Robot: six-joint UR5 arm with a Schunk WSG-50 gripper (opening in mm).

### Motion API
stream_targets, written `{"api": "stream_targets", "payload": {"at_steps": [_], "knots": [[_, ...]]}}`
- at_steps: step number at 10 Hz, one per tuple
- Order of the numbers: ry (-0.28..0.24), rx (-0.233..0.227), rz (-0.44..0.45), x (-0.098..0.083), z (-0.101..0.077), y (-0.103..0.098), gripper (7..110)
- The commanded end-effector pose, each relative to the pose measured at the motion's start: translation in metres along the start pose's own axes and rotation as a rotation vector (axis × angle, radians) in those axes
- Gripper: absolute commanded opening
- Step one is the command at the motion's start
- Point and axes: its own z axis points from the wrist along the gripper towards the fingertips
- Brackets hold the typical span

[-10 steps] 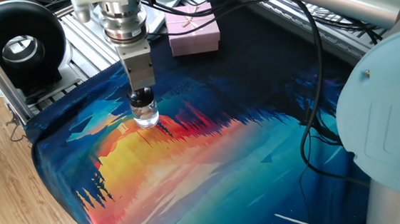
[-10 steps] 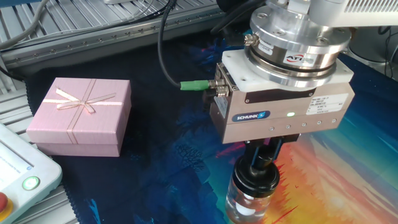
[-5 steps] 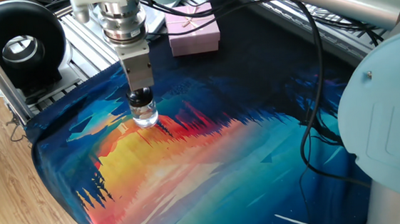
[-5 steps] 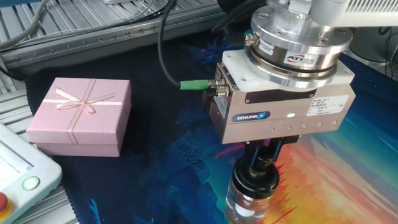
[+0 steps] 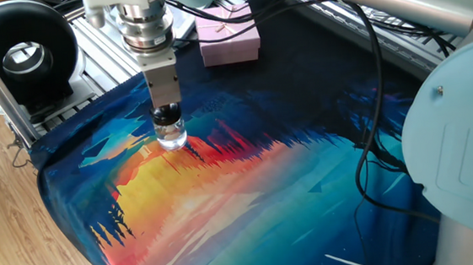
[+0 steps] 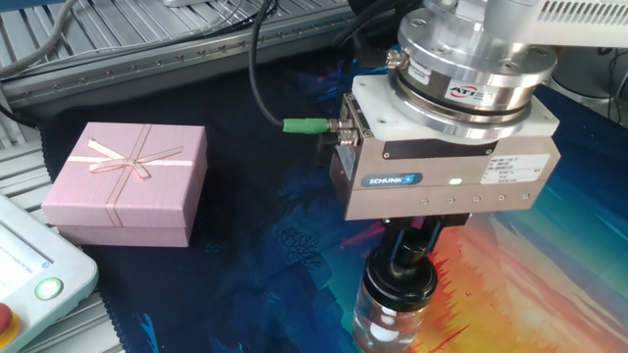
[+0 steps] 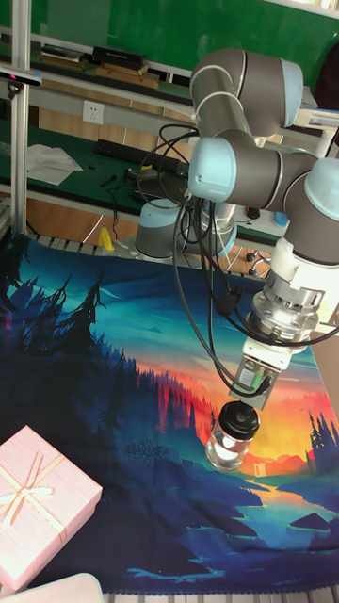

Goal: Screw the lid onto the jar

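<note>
Here the gripper point(image 6: 417, 257) is standing directly over the jar point(image 6: 390, 322), and its fingers point(image 6: 410, 247) are closing on the knob of the lid point(image 6: 399, 282), which is sitting on the jar's neck. The jar is resting upright on the printed mat point(image 5: 224, 184), well apart from the pink box point(image 6: 126, 183), on the mat's orange side away from the box. Judged from these views, the step in hand is the turning of the lid onto the thread. To do it well, the wrist axis should be staying in line with the jar's neck, with only light downward pressure, so that the thread is engaging squarely and not crossing. Nothing is bracing the jar, so it may be turning with the lid or tipping; a gentle press into the mat is the only restraint. The fingers are only narrowly parted, pinching the knob from two sides; they are touching the lid alone, and the glass below them is free.
</note>
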Motion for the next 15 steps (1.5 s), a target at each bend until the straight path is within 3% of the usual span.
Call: {"api": "stream_targets", "payload": {"at_steps": [1,7,15], "knots": [[-0.007,-0.005,0.041,-0.0029,-0.0018,0.0016,7],[-0.040,-0.022,0.077,-0.0066,0.0006,0.0025,7],[-0.023,-0.014,0.156,0.0005,-0.0004,-0.0029,7]]}}
